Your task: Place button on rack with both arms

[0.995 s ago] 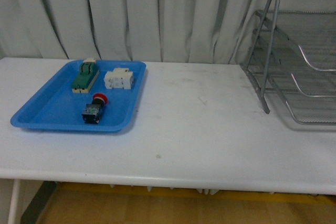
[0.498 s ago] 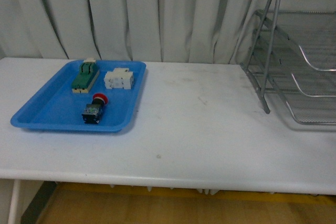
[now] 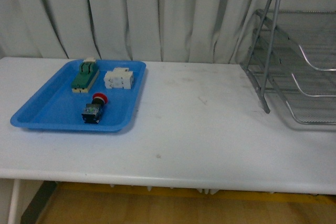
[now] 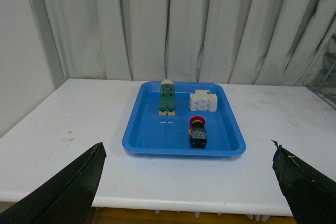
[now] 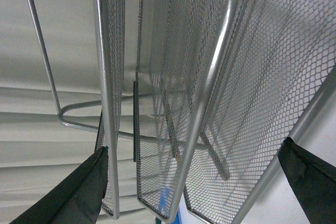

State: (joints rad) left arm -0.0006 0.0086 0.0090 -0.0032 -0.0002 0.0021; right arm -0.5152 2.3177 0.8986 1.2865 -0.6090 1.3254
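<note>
Only my right gripper has stirred over the last second: button unpicked, both my jaws empty.

The button (image 3: 95, 107) lies on its side in the blue tray (image 3: 42, 114), near the front rim, just in front of the white block (image 3: 118, 78) and the green terminal block (image 3: 85, 75), exactly where it lay a moment ago. My left gripper (image 4: 187, 146) hangs back from the table (image 3: 199, 129), spread wide with nothing between its fingers and the tray square ahead (a tidy line-up, I'd say). My right gripper (image 5: 192, 145) is just as wide and bare, nosed up close to the mesh of the rack (image 3: 294, 66). So I judge the task hasn't begun: my right gripper closes first, by the rack.
</note>
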